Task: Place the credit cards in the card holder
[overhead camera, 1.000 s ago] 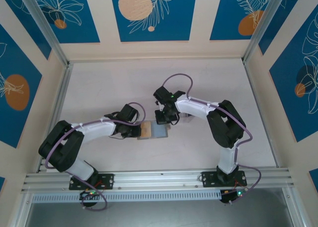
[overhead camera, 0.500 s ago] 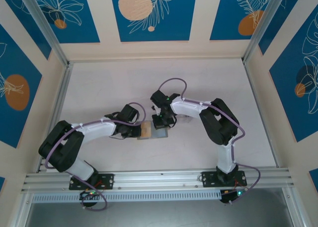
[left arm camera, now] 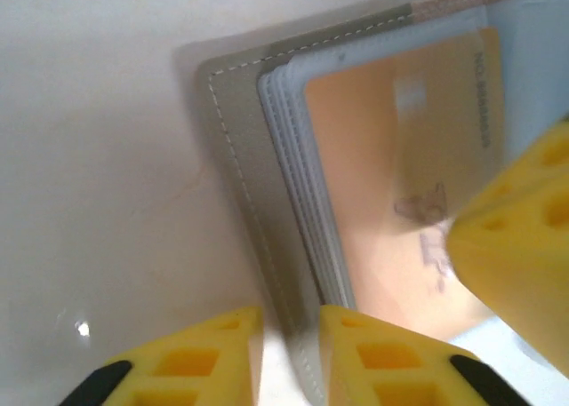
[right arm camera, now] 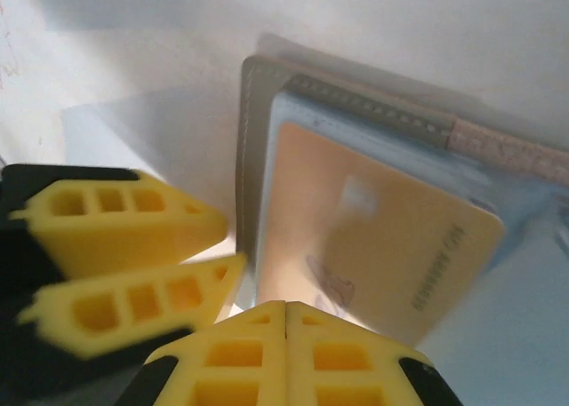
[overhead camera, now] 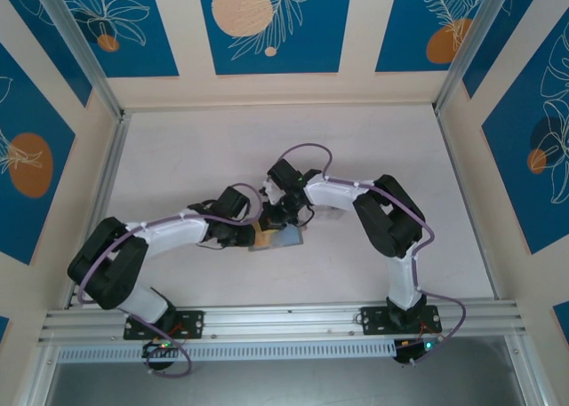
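Credit card [right arm camera: 373,237], orange, lies broadside against the closed right gripper [right arm camera: 284,322], beyond it the grey edge of the card holder [right arm camera: 253,148] between the parted jaws of the left gripper [left arm camera: 291,330].

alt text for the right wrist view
An orange card lies on the open grey holder. The right tool, shut, sits at the bottom edge; the left tool, slightly open, reaches in from the left.

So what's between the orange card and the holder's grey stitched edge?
A stack of clear sleeve edges, fanned between the orange card and the card holder's grey cover; the left wrist view shows it.
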Robot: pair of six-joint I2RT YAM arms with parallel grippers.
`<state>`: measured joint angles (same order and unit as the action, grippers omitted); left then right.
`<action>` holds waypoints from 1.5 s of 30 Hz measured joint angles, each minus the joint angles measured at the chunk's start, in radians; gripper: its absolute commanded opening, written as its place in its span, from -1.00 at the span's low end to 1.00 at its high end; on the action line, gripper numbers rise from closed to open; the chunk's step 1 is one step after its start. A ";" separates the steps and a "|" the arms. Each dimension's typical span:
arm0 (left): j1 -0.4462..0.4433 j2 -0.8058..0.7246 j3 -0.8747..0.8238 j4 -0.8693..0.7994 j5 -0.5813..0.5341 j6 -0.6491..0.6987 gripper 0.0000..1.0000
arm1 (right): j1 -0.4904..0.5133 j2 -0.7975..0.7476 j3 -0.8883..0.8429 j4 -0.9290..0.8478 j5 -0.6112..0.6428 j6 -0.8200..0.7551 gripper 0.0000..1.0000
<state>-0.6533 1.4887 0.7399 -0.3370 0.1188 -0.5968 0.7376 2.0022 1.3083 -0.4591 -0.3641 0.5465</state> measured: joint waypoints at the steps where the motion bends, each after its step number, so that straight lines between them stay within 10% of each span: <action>1: 0.000 -0.022 0.000 -0.015 -0.003 0.000 -0.41 | 0.000 0.007 0.000 0.003 -0.008 0.003 -0.80; 14: 0.000 -0.158 0.009 -0.106 -0.047 -0.003 -0.45 | -0.048 -0.102 0.022 -0.072 0.019 -0.039 -0.77; 33: -0.001 0.064 0.055 -0.045 -0.008 0.005 -0.63 | -0.051 0.010 0.101 -0.279 0.422 -0.108 -0.97; 45: -0.019 0.097 0.068 -0.043 -0.028 0.005 -0.63 | -0.015 0.044 0.096 -0.232 0.178 -0.117 -0.96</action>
<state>-0.6727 1.5852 0.8074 -0.3805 0.0910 -0.5919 0.7223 2.0464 1.4040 -0.6907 -0.1864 0.4294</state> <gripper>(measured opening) 0.177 0.063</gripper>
